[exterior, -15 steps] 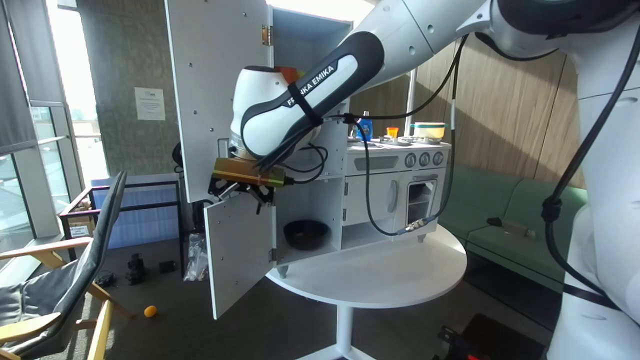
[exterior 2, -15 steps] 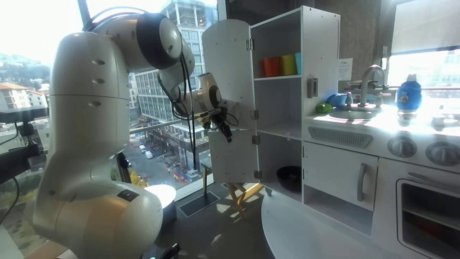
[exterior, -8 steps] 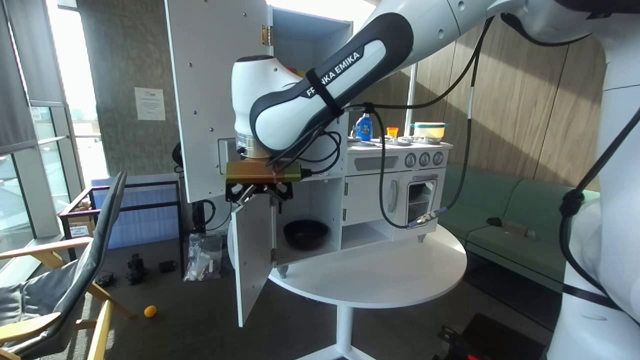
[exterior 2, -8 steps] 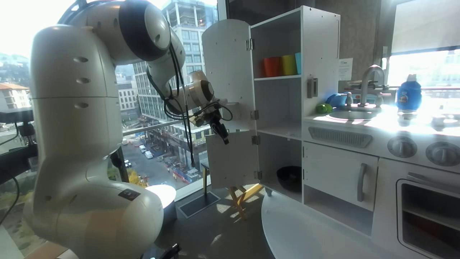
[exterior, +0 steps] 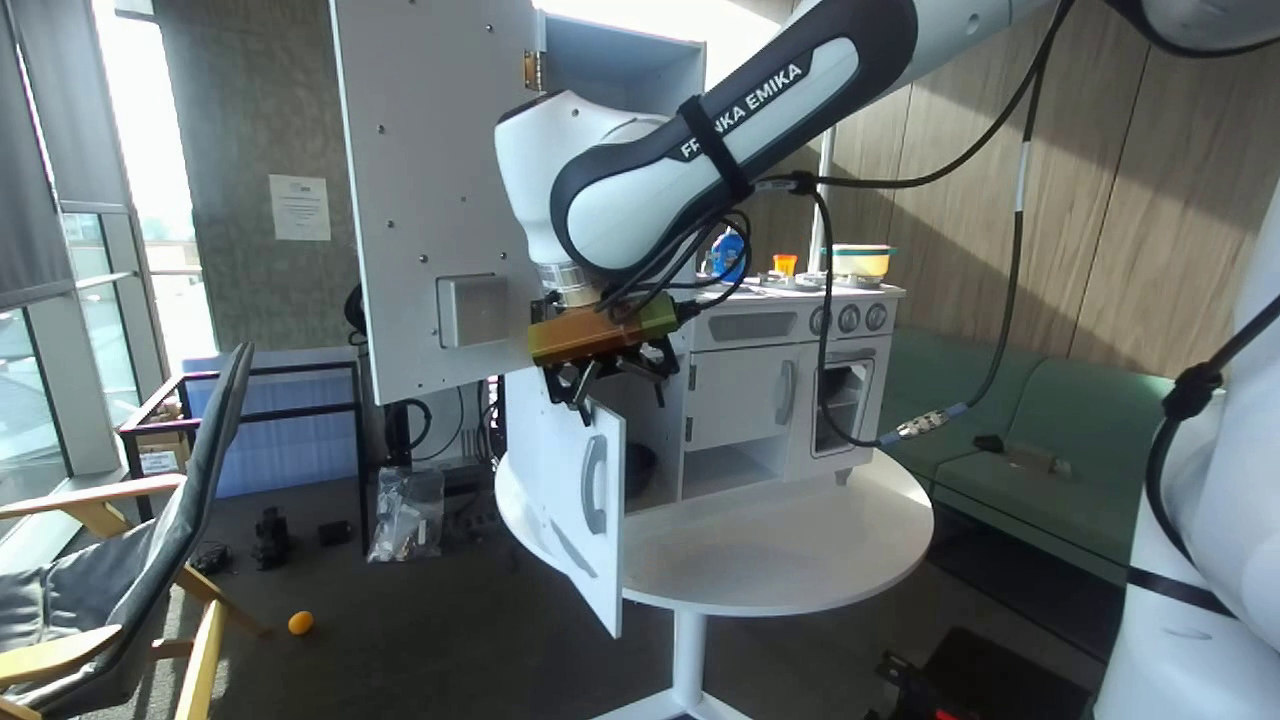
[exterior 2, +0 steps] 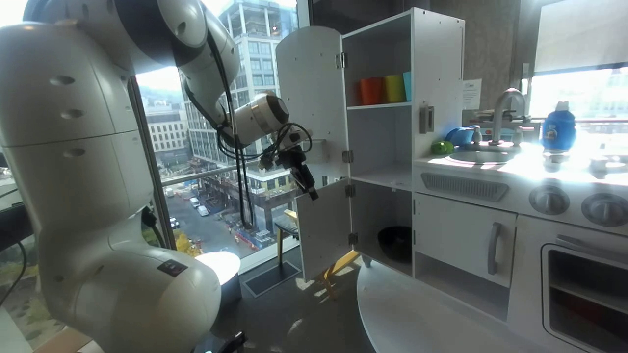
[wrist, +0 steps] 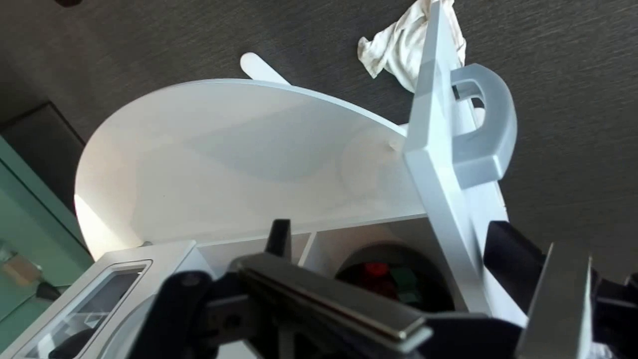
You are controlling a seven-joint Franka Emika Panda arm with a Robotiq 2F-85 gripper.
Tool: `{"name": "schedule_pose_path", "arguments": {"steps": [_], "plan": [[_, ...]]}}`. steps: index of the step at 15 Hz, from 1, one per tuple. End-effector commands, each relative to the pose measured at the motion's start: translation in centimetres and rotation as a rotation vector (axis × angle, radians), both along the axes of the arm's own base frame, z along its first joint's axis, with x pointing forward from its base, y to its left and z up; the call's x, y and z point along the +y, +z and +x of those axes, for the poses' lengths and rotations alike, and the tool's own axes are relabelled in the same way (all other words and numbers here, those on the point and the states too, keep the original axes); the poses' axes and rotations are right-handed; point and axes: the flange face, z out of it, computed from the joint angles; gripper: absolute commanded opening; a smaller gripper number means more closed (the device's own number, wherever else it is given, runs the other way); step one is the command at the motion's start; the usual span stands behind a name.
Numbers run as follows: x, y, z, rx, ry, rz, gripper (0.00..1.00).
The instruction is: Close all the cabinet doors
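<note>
Lower cabinet door, white with curved grey handle, stands open.

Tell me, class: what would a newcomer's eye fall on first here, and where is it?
Probably the big white robot arm filling the left of an exterior view, its gripper by the top of the open lower door. Next, the upper door, standing wide open to the left of the tall cabinet in both exterior views, and the red and yellow containers on a shelf inside.
</note>
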Motion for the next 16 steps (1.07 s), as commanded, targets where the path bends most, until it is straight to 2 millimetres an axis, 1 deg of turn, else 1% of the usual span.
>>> {"name": "schedule_pose_path", "arguments": {"steps": [1,4,5,8,10,11,13,15,16], "plan": [[-4.9,1.1,0.3,-0.06,-0.119,-0.112,1.0],[-9.5,0.3,1.9,-0.08,-0.21,-0.163,1.0],[-10.8,0.1,2.3,-0.084,-0.239,-0.174,1.0],[-13.8,-0.2,3.5,-0.113,-0.299,-0.184,1.0],[-14.9,-0.1,4.2,-0.127,-0.326,-0.158,1.0],[-14.8,0.4,4.3,-0.141,-0.326,-0.138,1.0],[-13.3,2.1,3.7,-0.188,-0.29,-0.077,1.0],[-10.2,4.5,2.2,-0.246,-0.217,-0.058,1.0],[-8.4,5.9,1.1,-0.273,-0.169,-0.052,1.0]]}}
